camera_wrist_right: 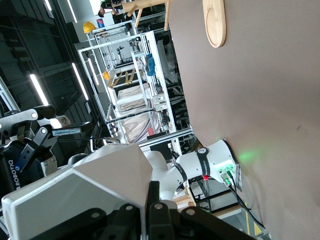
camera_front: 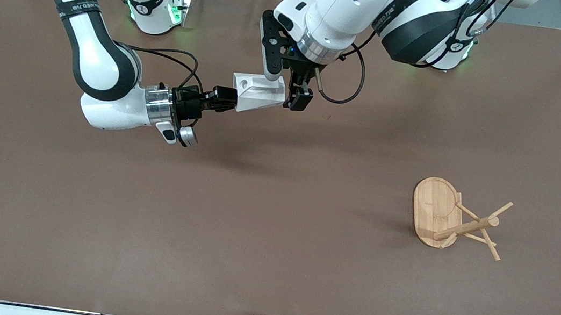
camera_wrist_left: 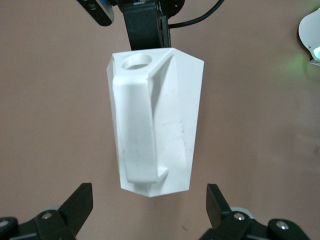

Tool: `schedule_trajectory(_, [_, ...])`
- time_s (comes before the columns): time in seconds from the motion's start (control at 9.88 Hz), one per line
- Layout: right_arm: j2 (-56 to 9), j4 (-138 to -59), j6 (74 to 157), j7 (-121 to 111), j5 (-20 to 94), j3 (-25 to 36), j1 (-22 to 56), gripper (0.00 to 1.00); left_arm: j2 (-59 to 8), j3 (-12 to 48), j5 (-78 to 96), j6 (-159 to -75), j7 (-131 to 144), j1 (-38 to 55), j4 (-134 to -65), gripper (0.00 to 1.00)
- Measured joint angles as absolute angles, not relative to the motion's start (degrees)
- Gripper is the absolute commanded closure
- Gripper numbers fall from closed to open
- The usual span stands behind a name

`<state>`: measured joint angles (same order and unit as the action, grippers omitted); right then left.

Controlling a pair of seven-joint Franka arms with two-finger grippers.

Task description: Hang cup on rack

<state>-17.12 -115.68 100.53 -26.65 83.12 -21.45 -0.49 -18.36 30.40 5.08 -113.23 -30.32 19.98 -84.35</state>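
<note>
Cup [camera_front: 259,92]: white, faceted, held on its side in the air over the table's middle, toward the robots' bases; handle with round hole faces upward.
Right gripper [camera_front: 223,100]: its jaws are clamped on one end of the cup, arm reaching in level from the right arm's end.
Left gripper [camera_front: 286,93]: pointing down at the cup's other end; its jaws stand apart, one on either side of the cup, neither pressed against it in the left wrist view.
Rack [camera_front: 454,217]: bamboo mug tree on the table toward the left arm's end, well apart from the cup and nearer the front camera; oval base, central post, thin angled pegs.
Table [camera_front: 248,240]: brown surface; bare between cup and rack.
Cables [camera_front: 346,87]: black loops hang off both wrists.
Writing: band lettering on both arms, not clearly legible.
</note>
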Motion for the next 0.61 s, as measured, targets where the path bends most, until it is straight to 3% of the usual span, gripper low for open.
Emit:
schedule_trajectory(0.51, [-17.1,-115.7,101.0,-26.7,85.3,-22.0,-0.5,0.98,-21.1,30.5,5.1,-117.3,-30.5,20.3,-84.3,0.03])
schedule_trajectory(0.61, [-17.2,-115.8,101.2,-26.7,85.3,-22.1,-0.5,0.98,-21.6,30.5,4.8,-117.6,-30.6,20.8,-84.3,0.16])
